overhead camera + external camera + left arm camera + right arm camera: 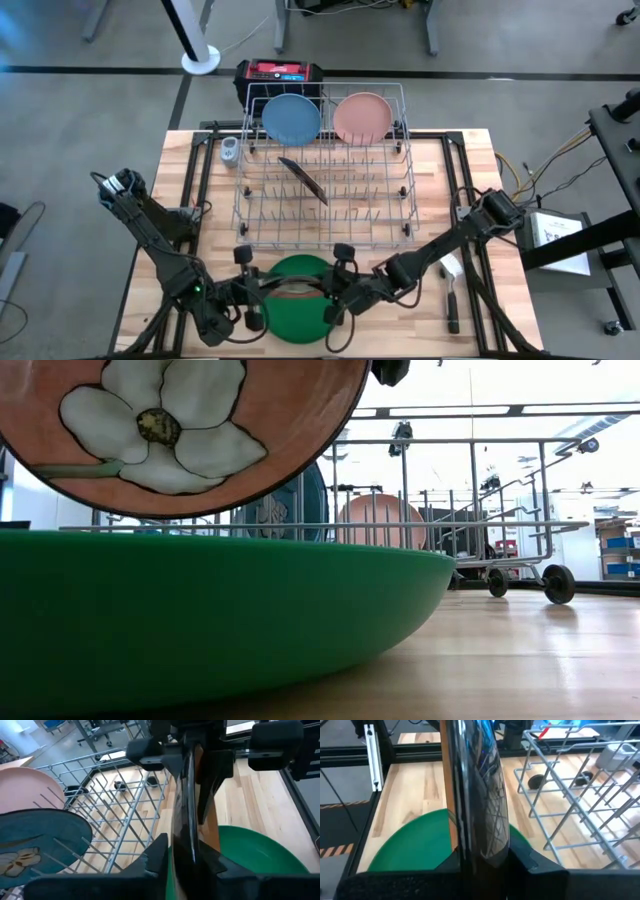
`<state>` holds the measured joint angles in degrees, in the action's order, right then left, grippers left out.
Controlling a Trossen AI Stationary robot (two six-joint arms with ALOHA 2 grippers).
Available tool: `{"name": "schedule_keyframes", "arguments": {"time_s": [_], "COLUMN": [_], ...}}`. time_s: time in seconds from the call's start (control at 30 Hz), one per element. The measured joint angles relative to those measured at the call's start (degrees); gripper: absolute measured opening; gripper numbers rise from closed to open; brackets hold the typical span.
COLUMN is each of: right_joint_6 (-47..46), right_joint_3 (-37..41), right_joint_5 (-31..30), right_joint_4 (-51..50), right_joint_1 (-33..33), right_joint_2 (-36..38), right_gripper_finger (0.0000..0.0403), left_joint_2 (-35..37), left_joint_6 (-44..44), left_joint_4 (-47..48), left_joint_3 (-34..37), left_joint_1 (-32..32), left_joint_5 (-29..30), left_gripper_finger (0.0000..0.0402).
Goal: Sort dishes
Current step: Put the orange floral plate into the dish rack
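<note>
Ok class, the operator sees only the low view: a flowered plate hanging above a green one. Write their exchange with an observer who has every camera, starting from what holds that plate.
Operator: What holds the flowered plate?
Observer: The right gripper is clamped on its rim, with the plate standing on edge.
Operator: And the other arm?
Observer: The left gripper is at the plate's opposite side, over the green plate.
Operator: What's in the rack?
Observer: A blue plate and a pink plate stand along the far side; a teal flowered plate leans mid-rack.
</note>
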<state>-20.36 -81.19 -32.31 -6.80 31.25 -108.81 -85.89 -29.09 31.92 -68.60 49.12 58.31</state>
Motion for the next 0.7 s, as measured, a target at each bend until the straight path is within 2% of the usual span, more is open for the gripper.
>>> {"name": "schedule_keyframes", "arguments": {"time_s": [0.27,0.43,0.57,0.7], "right_joint_6": [-2.72,-6.45,-8.21,-12.34], "right_joint_3": [0.01,0.48,0.48,0.66], "right_joint_5": [1.18,0.63,-0.9,-2.54], "right_joint_4": [-0.5,-1.24,-2.48,-6.51], "right_joint_1": [0.16,0.69,0.88,1.29], "right_joint_2": [0.0,0.03,0.88,3.25], "right_gripper_finger": [0.0038,0.0038,0.0038,0.0038], "left_joint_2": [0.07,0.09,0.11,0.4], "left_joint_6": [0.45,3.08,3.14,3.26], "left_joint_4": [1.84,5.96,12.29,16.39], "left_joint_3": [0.0,-1.41,-4.09,-4.89], "left_joint_1": [-0.03,1.2,2.15,2.72], "left_joint_5": [-0.45,2.97,5.9,7.47], "left_gripper_finger": [0.0149,0.021,0.0244,0.0261]}}
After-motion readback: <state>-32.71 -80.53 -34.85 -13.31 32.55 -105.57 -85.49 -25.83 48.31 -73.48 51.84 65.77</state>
